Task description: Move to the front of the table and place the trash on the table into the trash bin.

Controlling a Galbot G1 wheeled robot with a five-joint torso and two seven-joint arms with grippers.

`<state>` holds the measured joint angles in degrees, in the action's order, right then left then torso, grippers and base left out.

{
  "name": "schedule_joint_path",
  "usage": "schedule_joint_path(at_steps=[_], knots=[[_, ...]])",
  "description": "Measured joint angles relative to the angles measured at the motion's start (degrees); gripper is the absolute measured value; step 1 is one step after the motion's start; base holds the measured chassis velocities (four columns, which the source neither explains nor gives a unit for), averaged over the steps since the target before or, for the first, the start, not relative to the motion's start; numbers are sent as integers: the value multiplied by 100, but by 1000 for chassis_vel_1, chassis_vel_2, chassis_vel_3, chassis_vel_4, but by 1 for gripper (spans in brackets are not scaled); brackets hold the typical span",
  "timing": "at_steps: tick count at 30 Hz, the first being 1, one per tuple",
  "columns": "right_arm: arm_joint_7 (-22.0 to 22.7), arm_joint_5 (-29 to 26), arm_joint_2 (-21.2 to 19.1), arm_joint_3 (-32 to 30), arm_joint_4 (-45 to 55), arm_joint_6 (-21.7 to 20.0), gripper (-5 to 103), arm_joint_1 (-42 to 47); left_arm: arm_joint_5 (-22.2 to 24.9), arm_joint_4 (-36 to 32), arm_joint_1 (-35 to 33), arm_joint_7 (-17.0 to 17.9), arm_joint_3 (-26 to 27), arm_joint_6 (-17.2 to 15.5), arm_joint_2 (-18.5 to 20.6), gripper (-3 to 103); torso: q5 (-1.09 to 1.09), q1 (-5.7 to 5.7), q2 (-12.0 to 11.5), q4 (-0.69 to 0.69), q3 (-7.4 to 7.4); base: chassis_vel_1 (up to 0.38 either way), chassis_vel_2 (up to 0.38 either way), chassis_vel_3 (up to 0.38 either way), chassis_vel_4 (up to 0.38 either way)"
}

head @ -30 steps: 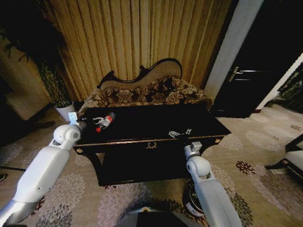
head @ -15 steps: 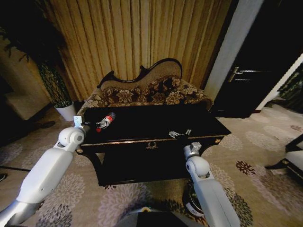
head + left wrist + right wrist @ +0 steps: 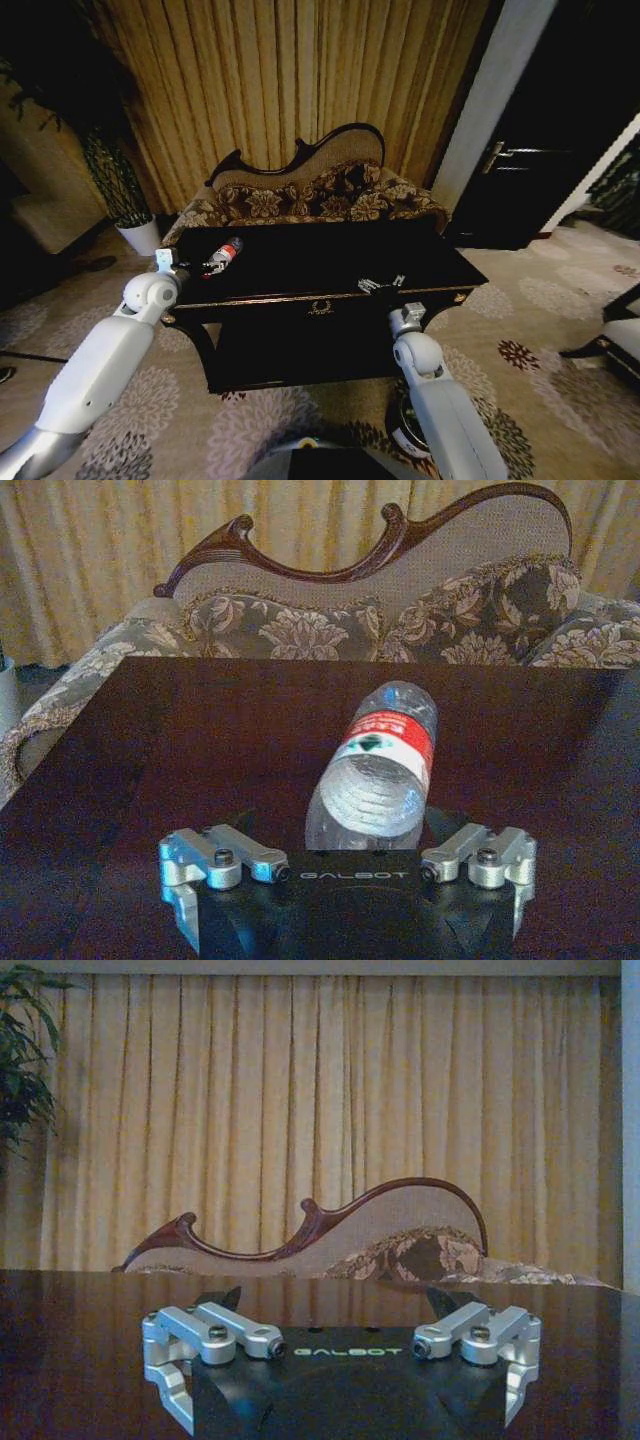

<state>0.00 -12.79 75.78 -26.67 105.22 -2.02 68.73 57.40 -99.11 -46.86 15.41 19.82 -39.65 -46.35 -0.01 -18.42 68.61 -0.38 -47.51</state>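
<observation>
The left wrist view resolves the bottle (image 3: 375, 770) as clear, red-labelled, lying on the table (image 3: 150, 750) between the spread, empty fingers of the left gripper (image 3: 345, 865), while the right gripper (image 3: 340, 1345) is open at the table's front edge.

Trash bin (image 3: 408, 432) mostly behind our right arm, bottle (image 3: 378, 767) cap hidden.
</observation>
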Motion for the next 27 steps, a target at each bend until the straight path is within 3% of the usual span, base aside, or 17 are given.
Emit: schedule_joint_path(at_steps=[2, 5, 7, 14, 16, 18, 21, 23, 25, 26, 27], knots=[[0, -3, 4, 4, -14, 21, 100, -3, 9, 0, -11, 0, 15, 0, -1, 90, 0, 0, 0, 0, 0, 0, 0, 0, 0], [0, -27, -17, 15, -52, 71, 100, 2, 60, -28, -80, -10, 89, 0, 1, 74, 0, 0, 0, 0, 0, 0, 0, 0, 0], [0, -41, -25, 14, -59, 80, 100, 3, 69, -38, -100, -14, 109, 1, 2, 74, 0, 0, 0, 0, 0, 0, 0, 0, 0], [0, -134, -90, -36, -76, 124, 100, -12, 83, -135, -190, -43, 205, 15, 7, 41, 0, 0, 0, 0, 0, 0, 0, 0, 0], [0, -137, -90, -40, -76, 131, 100, -11, 84, -153, -199, -48, 210, 16, 7, 41, 0, 0, 0, 0, 0, 0, 0, 0, 0], [0, -140, -90, -65, -83, 163, 100, 21, 81, -283, -270, -123, 268, 27, 10, 27, 0, 0, 0, 0, 0, 0, 0, 0, 0], [0, -141, -89, -82, -83, 172, 100, 48, 17, -369, -334, -200, 331, 79, 13, 26, 0, 0, 0, 0, 0, 0, 0, 0, 0], [0, -143, -89, -91, -81, 175, 100, 65, -96, -400, -382, -335, 364, 209, 13, 26, 0, 0, 0, 0, 0, 0, 0, 0, 0], [0, -143, -91, -105, -66, 184, 100, 101, -853, -412, -592, -1178, 489, 914, 34, 26, 0, 0, 0, -1, 0, 0, 0, 0, 0], [0, -143, -91, -105, -66, 184, 100, 101, -853, -412, -592, -1178, 489, 914, 34, 26, 0, 0, 0, -1, 0, 0, 0, 0, 0], [0, -143, -90, -104, -54, 186, 100, 108, -1158, -410, -679, -1470, 547, 1162, 41, 26, 0, 0, 0, 0, 0, 0, 0, 0, 0]])
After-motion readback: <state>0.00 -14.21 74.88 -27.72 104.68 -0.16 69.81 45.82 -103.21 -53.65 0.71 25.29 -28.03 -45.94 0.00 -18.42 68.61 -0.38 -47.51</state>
